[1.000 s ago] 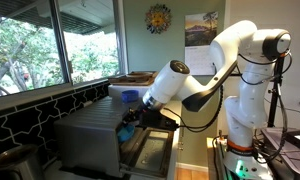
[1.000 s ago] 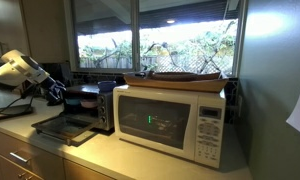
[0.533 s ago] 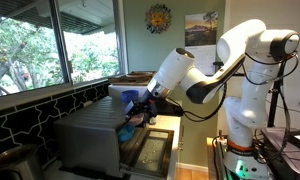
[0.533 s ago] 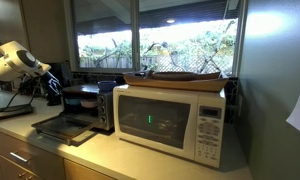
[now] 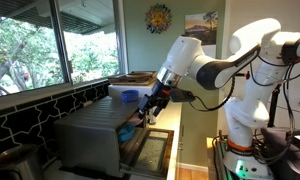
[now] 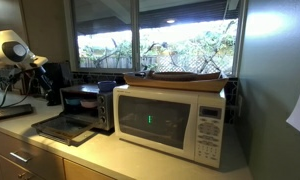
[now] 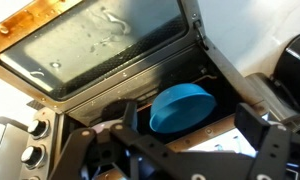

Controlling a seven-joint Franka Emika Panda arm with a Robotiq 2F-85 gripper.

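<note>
A blue bowl [image 7: 182, 108] sits upright inside a silver toaster oven [image 5: 90, 138], whose glass door [image 7: 100, 45] hangs open and flat. In an exterior view the bowl [image 5: 126, 130] shows as a blue patch in the oven mouth. My gripper [image 7: 190, 140] is open and empty, its black fingers [image 7: 258, 125] spread wide, and it is above and back from the oven opening. In an exterior view the gripper [image 5: 153, 106] hovers over the open door [image 5: 150, 152]. The arm [image 6: 10, 46] also shows at the left edge of an exterior view.
A white microwave [image 6: 170, 118] with a flat tray on top stands beside the toaster oven [image 6: 90, 100] on the counter. Windows run along the wall behind. The open door [image 6: 65, 127] juts out over the counter's front.
My gripper has drawn back and up out of the oven mouth, away from the blue bowl. The bowl has stayed inside the oven.
</note>
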